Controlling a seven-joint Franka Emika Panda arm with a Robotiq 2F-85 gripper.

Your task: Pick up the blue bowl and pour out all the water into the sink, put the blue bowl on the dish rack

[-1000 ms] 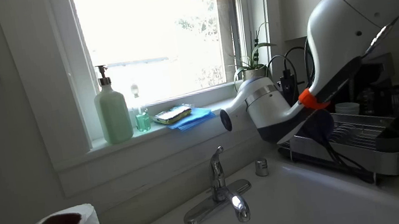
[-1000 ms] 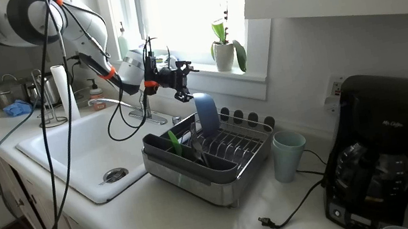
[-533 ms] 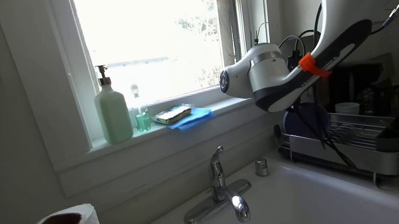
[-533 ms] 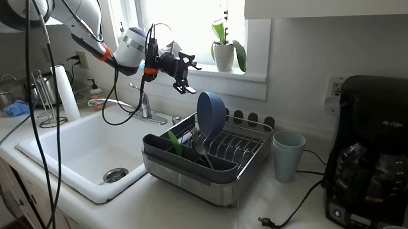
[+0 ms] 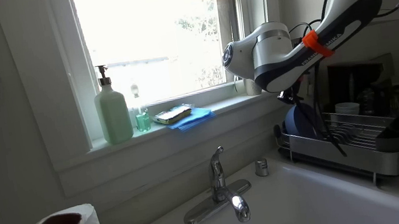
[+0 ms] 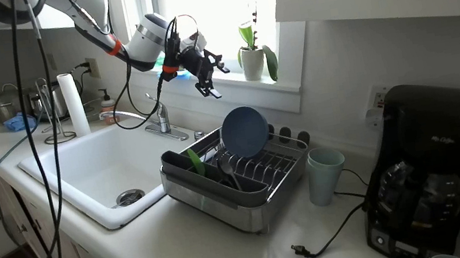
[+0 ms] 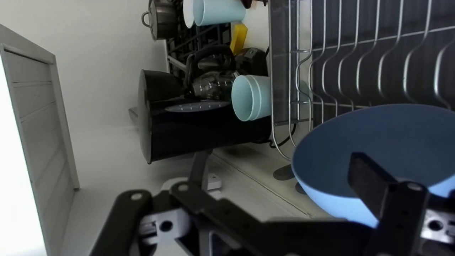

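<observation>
One white sink (image 6: 109, 169), in an exterior view, lies at nine o'clock from the dish rack (image 6: 210, 204). Toward twelve o'clock in that rack the blue bowl (image 6: 244, 132) sits tilted on edge. The claw (image 6: 222, 82) hangs clear at the bowl's twelve o'clock, jaws spread, gripping nothing. I judge the last step, the racking, done; the next move calls for backing away without brushing the rim. Lettering: FRANKA EMIKA, partly covered, on the arm (image 5: 347, 21); Mr. Coffee on the coffee maker (image 6: 441, 146).
</observation>
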